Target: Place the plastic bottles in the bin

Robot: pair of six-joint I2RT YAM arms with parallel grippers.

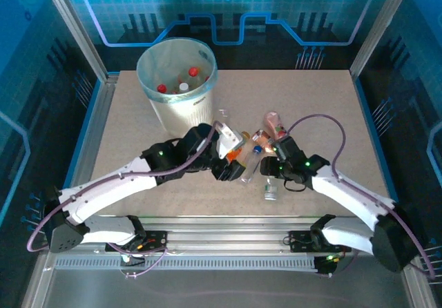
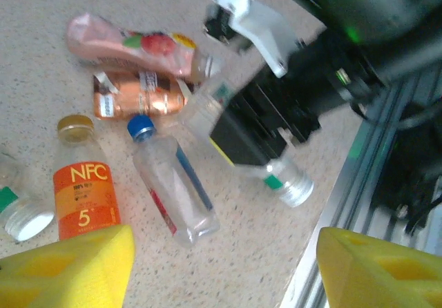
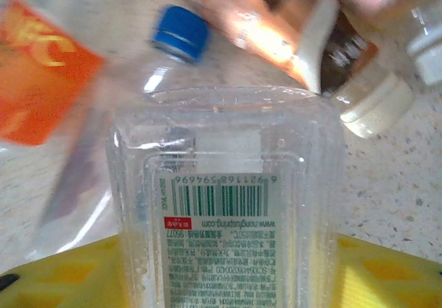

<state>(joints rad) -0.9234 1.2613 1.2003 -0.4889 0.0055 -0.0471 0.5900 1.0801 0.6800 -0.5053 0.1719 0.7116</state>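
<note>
A clear, barcode-labelled square plastic bottle (image 3: 224,204) was between the closing fingers of the right gripper (image 3: 224,280), its long axis pointing straight ahead; the round translucent whitish bin (image 1: 169,113) lay ahead-left, nearer the wide-spread left gripper (image 2: 224,270).

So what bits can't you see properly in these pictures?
- Top view: the bottles in the bin are just caps; the rest is too small to make out.
- Left wrist view: the right arm covers the middle of a clear bottle.
- Right wrist view: the barcode bottle runs off the bottom edge; whether the right claw squeezes it is unclear.
</note>
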